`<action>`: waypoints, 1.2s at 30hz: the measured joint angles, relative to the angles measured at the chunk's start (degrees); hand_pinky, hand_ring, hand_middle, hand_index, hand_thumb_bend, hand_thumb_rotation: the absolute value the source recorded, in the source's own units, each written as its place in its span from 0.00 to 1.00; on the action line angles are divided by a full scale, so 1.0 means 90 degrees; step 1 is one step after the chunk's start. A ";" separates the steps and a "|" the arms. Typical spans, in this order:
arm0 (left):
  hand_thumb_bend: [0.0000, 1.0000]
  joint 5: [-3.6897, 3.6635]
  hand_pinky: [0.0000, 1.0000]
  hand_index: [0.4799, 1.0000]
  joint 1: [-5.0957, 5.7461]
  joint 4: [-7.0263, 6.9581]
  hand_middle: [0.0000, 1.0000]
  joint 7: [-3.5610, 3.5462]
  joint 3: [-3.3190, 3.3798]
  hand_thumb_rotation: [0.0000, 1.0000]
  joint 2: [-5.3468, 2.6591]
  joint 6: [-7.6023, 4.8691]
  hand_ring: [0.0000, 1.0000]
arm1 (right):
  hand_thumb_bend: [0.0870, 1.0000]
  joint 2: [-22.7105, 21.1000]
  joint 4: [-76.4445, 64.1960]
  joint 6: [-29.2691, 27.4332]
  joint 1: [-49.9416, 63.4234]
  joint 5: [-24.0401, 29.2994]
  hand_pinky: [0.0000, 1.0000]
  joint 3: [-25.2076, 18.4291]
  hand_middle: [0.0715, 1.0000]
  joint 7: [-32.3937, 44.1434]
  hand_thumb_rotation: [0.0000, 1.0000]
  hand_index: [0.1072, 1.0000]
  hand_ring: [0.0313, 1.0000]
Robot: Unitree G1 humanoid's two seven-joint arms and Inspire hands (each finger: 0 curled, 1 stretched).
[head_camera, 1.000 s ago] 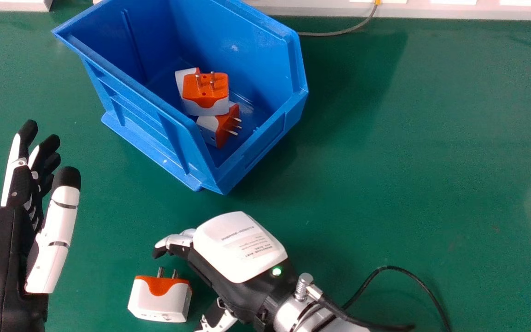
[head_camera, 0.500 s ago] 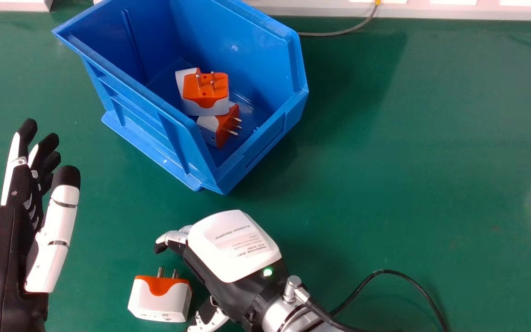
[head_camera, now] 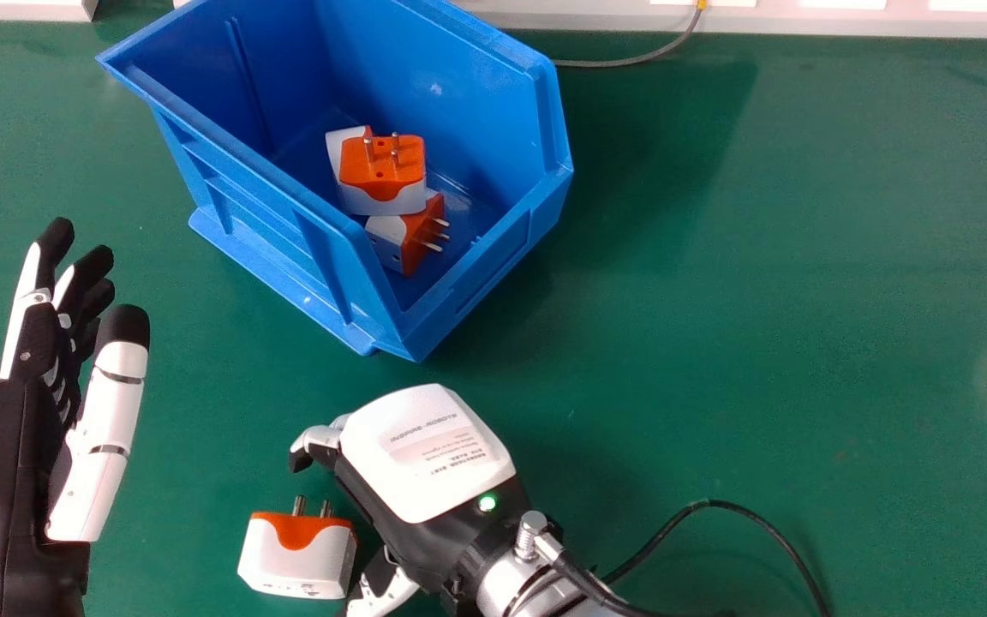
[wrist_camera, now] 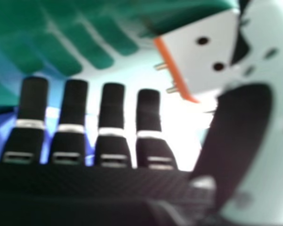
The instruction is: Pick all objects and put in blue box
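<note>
Shifted leftward since the earlier frames: right hand [head_camera: 429,454], closer to the loose adapter [head_camera: 296,561]. Blue box [head_camera: 245,206]: adapters [head_camera: 382,171] inside. Left hand [head_camera: 99,446]: fingers extended, empty. Right hand: fingers and thumb apart, nothing held. Loose adapter: on table [head_camera: 716,343], between hands; probably light, rigid, slightly slippery; best pinched across its white body. Prongs [head_camera: 298,506]: poor hold.

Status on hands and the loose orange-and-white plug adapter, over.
Black-and-white right hand open, beside adapter on green table. Left hand open, empty. Nothing seen between right hand and adapter.
</note>
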 measured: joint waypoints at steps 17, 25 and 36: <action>0.45 0.0032 0.94 0.94 0.0008 -0.0005 0.94 0.0032 -0.0059 0.87 -0.0036 0.0004 0.93 | 0.76 0.0034 0.0065 0.0263 -0.0075 -0.0059 0.56 0.0227 0.69 -0.0177 0.21 0.66 0.67; 0.45 0.0048 0.92 0.93 0.0004 -0.0004 0.93 0.0060 -0.0061 0.88 -0.0040 0.0000 0.92 | 0.74 0.0040 0.0089 0.0345 -0.0161 -0.0241 0.55 0.0378 0.68 -0.0158 0.23 0.66 0.66; 0.44 0.0020 0.95 0.95 0.0009 -0.0011 0.94 0.0068 -0.0078 0.87 -0.0062 0.0120 0.93 | 0.75 0.0108 0.0193 0.0516 -0.0292 -0.0257 0.54 0.0469 0.67 -0.0093 0.23 0.64 0.65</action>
